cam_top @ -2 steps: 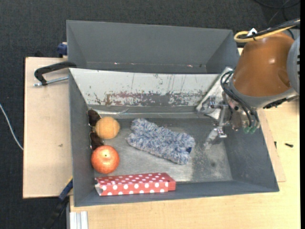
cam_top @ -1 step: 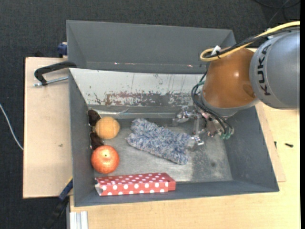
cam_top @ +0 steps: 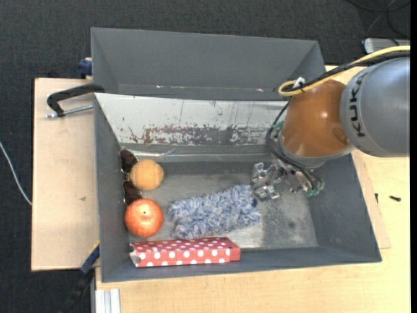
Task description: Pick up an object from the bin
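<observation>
Cloth point(cam_top: 212, 212): fluffy, blue and white, long and lumpy, in the middle of the bin point(cam_top: 195, 64).
Claw point(cam_top: 267, 182): low, at the cloth's right end; cannot tell if wide or narrow.
Arm point(cam_top: 384, 109): comes in from the right, bent down, its orange cover point(cam_top: 316, 119) above the claw.

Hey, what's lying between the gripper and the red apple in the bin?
In the camera view, a blue-and-white shaggy cloth lies between the gripper and the red apple, its right end close to the gripper.
</observation>
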Controlling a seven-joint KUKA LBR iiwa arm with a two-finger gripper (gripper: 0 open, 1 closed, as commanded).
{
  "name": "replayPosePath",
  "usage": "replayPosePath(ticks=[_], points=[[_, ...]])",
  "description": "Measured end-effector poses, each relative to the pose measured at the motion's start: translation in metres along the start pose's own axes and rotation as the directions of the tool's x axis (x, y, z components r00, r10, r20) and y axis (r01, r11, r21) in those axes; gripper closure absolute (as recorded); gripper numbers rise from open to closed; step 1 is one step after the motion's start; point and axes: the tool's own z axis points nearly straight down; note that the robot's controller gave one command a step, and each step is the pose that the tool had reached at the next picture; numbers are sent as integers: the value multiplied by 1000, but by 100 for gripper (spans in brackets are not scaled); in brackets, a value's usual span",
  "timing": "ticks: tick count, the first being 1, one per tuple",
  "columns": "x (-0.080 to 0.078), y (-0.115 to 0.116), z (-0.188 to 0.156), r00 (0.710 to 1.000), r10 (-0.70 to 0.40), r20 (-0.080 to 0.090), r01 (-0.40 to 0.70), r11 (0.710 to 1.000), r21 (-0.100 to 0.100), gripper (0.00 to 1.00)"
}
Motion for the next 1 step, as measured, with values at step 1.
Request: replayPosePath(ticks=[1], points=[[0,0,0,1000,0,0,0,1000,0,100]])
